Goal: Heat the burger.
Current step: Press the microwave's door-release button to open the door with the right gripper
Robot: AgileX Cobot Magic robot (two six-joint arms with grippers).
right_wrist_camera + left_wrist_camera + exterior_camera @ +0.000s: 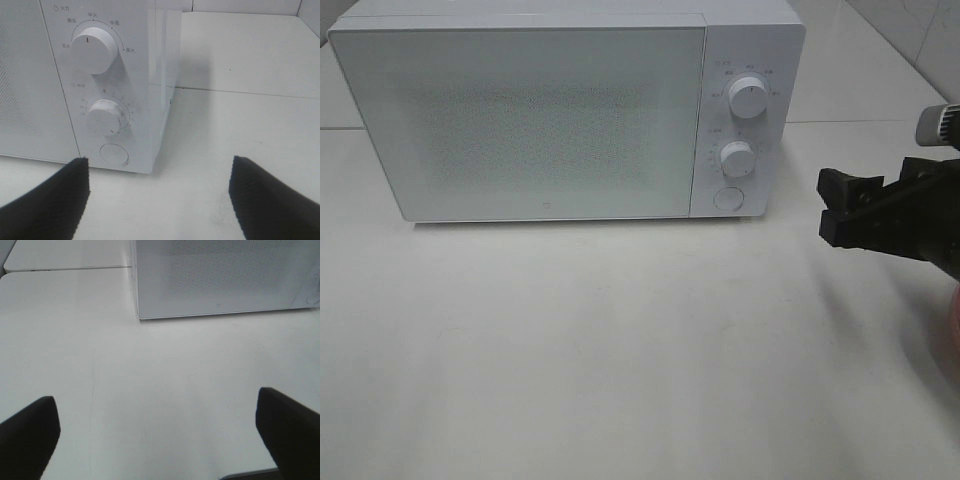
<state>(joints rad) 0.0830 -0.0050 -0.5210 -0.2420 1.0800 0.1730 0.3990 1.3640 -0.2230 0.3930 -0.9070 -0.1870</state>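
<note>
Nowhere does the burger show; the microwave point(540, 110) door is closed. Left gripper point(156, 400) and right gripper point(840, 207) hold fingers spread, empty. Reaching for the round button point(114, 154), the right could nudge the timer knob point(106, 116).

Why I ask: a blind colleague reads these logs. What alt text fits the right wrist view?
A white microwave shows two round dials stacked over a round button. The open right gripper has black fingers nearest the camera, over a white table.
</note>
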